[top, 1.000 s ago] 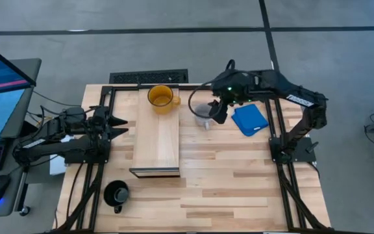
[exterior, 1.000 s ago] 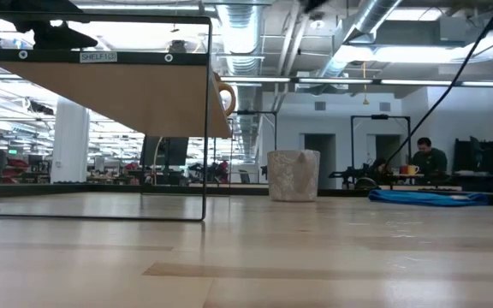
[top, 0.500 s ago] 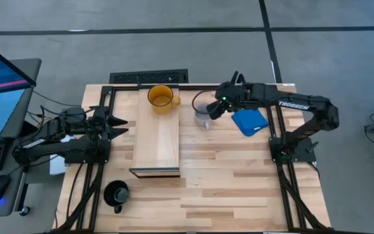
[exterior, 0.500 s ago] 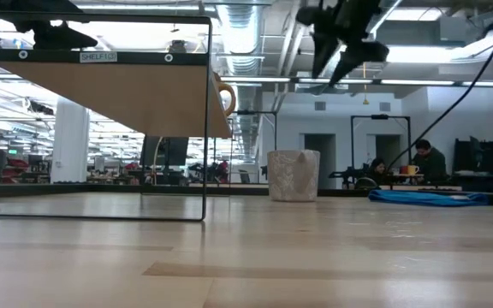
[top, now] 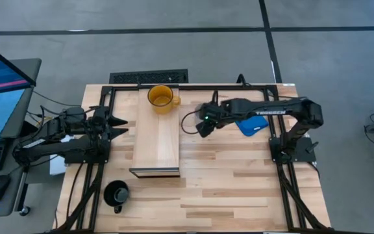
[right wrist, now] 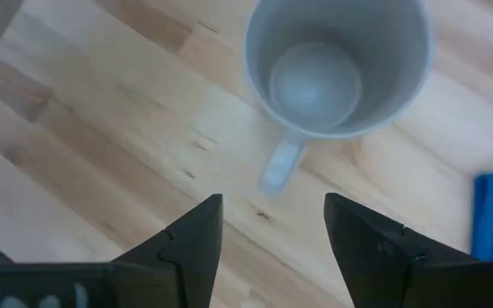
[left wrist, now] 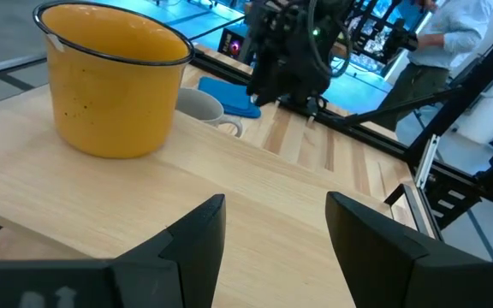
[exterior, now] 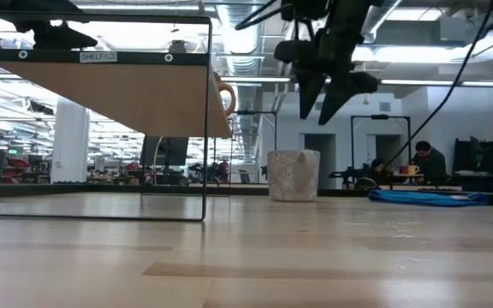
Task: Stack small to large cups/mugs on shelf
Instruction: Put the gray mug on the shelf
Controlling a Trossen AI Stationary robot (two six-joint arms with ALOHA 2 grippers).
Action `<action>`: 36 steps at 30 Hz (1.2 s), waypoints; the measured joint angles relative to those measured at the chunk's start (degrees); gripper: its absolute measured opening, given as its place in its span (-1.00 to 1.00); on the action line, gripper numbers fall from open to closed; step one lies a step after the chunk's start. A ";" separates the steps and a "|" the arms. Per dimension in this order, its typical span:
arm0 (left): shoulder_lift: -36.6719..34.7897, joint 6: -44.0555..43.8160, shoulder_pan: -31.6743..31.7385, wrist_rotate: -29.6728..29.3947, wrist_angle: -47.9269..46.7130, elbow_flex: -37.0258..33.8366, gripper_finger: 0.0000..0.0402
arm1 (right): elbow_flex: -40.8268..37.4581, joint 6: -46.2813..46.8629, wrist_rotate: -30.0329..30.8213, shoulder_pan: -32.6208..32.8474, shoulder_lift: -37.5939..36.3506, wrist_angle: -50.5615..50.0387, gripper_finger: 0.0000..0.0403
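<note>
A white mug (right wrist: 336,68) stands upright on the table right of the shelf, handle (right wrist: 279,164) toward my right gripper; it also shows in the low view (exterior: 294,175). My right gripper (exterior: 328,98) is open and empty above it, fingers pointing down, and hides it in the high view (top: 203,123). A yellow mug (top: 163,98) stands on the far end of the pale shelf board (top: 158,140). A black mug (top: 117,194) stands on the table near the front left. My left gripper (top: 119,123) is open and empty at the shelf's left side.
A flat blue object (top: 250,123) lies on the table right of the white mug. The shelf's black frame (exterior: 205,120) stands at the left in the low view. A person (exterior: 426,158) is in the room beyond. A keyboard and monitor (top: 2,78) sit off the table's left.
My right gripper has gone almost straight down above the white mug, and has tipped its fingers downward. The mugs have stayed where they were.
</note>
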 joint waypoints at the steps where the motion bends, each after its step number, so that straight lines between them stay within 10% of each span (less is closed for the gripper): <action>1: 0.00 0.00 -0.01 0.02 0.00 0.00 -0.03 | 0.04 1.09 0.04 0.15 0.73 0.05 0.12; 36: 0.00 -0.92 0.01 0.20 -1.36 0.00 -0.03 | 0.04 7.29 6.47 0.05 8.37 2.74 0.12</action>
